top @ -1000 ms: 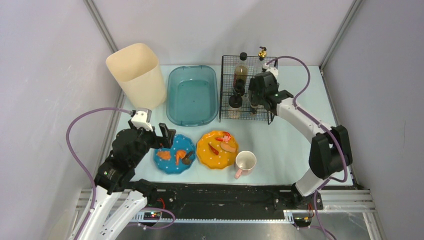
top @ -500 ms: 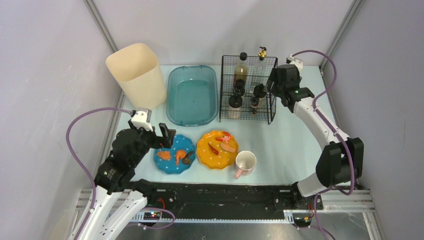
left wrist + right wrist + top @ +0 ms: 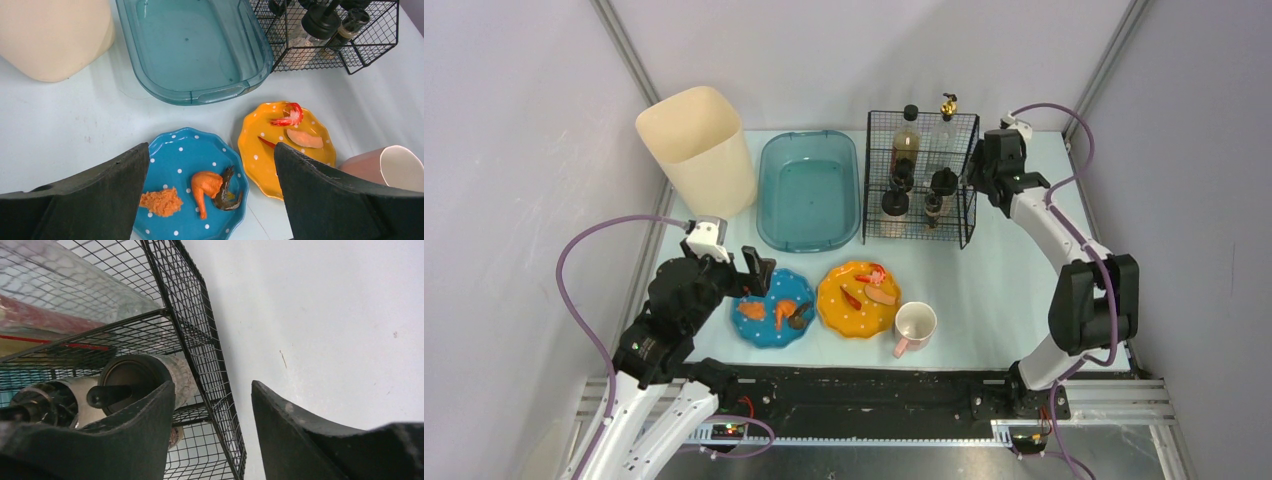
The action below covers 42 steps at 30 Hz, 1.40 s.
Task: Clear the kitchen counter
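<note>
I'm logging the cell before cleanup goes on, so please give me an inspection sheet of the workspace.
Surface: pale blue counter, no spills seen.
Job's things: blue plate and orange plate with food scraps, and a pink mug, all near the front edge.
Clutter: empty teal basin, cream bin, wire rack holding bottles, at the back.
Grippers: left gripper open over the blue plate; right gripper open, empty, beside the rack.
Cables: purple cable on each arm, clear of the dishes.
Surroundings: plain walls, nothing seen.
</note>
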{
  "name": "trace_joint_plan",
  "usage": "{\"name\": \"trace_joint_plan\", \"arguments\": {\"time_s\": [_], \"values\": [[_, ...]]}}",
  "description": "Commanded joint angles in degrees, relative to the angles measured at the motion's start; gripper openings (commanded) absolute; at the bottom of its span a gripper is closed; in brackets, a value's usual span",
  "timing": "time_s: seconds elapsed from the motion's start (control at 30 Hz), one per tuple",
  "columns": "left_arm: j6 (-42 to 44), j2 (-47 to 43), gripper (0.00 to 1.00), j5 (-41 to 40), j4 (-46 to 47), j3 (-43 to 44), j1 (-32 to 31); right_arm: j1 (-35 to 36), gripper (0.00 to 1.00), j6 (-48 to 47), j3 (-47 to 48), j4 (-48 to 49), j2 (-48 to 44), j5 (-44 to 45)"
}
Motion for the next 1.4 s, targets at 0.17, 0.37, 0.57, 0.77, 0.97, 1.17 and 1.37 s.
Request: {"name": "trace_joint_plan", "arguments": {"time_s": [0.17, 0.37, 0.57, 0.77, 0.97, 1.17, 1.37], "values": [[0.6, 0.5, 0.98, 0.1, 0.7, 0.1, 0.4, -0.9, 0.51, -1.4, 4.7, 3.2, 5.3, -2.1], [0.6, 0.7, 0.98, 0.0, 0.7, 0.0, 0.4, -1.0, 0.37, -2.8, 8.7, 2.9, 9.2, -1.4], [0.7, 0.9, 0.98, 0.0, 0.7, 0.1, 0.4, -1.8, 0.26, -3.1, 12.3, 0.9, 12.6, -1.1], [0.7, 1.0, 0.98, 0.0, 0.7, 0.0, 0.4, -2.1, 0.07, -2.6, 13.9, 0.0, 14.7, -1.4], [0.7, 1.0, 0.98, -0.1, 0.7, 0.1, 0.4, -3.0, 0.0, -1.8, 14.0, -0.6, 15.4, -0.1], [0.7, 0.7, 0.98, -0.1, 0.8, 0.0, 0.4, -5.0, 0.0, -0.9, 12.8, -0.9, 14.0, 3.6], [0.6, 0.4, 0.98, 0.0, 0.7, 0.0, 0.4, -7.6, 0.0, 0.9, 10.4, -0.8, 11.3, 6.2]]}}
